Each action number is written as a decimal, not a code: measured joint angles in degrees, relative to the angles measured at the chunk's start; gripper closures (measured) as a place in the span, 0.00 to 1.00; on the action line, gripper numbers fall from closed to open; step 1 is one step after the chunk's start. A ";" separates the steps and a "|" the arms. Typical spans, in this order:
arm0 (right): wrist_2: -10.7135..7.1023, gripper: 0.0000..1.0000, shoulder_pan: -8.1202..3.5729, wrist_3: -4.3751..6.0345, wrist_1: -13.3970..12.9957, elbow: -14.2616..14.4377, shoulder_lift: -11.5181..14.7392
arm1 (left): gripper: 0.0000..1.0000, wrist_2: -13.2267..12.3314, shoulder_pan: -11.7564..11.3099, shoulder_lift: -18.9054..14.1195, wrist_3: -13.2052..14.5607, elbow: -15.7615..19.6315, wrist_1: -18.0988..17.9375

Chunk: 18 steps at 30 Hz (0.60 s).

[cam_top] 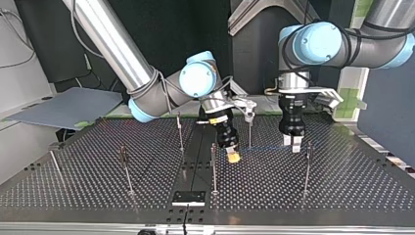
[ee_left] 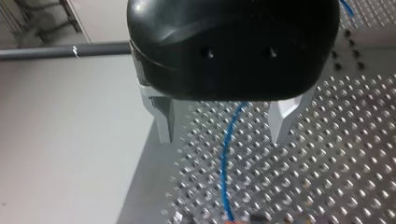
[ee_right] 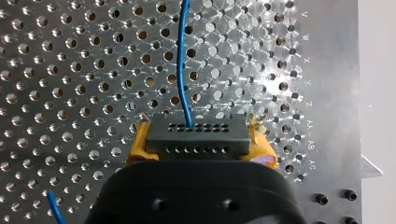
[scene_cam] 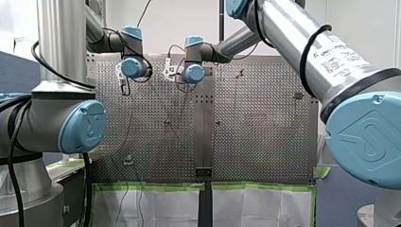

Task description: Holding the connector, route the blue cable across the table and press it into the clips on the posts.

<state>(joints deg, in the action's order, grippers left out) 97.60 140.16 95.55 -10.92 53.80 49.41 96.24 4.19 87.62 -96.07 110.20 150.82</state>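
Here, black connector point(ee_right: 195, 138) with blue cable point(ee_right: 182, 60) in my right hand point(cam_top: 233, 156).

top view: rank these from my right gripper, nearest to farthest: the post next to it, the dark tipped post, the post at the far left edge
From my right gripper:
1. near post, just beside it toward the view's left
2. dark-tipped post, further left, same row
3. edge post, at the table's far left edge

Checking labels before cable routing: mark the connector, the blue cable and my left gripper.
connector point(ee_right: 198, 140), right wrist view, middle of its dark body.
blue cable point(ee_right: 180, 60), right wrist view, mid-run ahead of the connector.
left gripper point(ee_left: 221, 139), left wrist view, midway between its fingertips.
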 joint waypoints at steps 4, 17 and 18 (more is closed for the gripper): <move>-0.01 1.00 -0.01 0.00 0.01 0.01 0.00 | 0.02 1.50 0.42 1.60 0.71 -1.27 -0.55; -0.03 1.00 -0.01 0.00 0.03 0.02 -0.02 | 0.02 3.04 0.87 5.85 1.30 -4.15 -1.52; -0.03 1.00 -0.01 0.00 0.03 0.02 -0.03 | 0.02 3.06 0.86 6.18 1.31 -4.25 -1.62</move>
<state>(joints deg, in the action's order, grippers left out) 97.57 140.15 95.55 -10.88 53.82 49.38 99.31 5.04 93.80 -94.76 105.96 149.20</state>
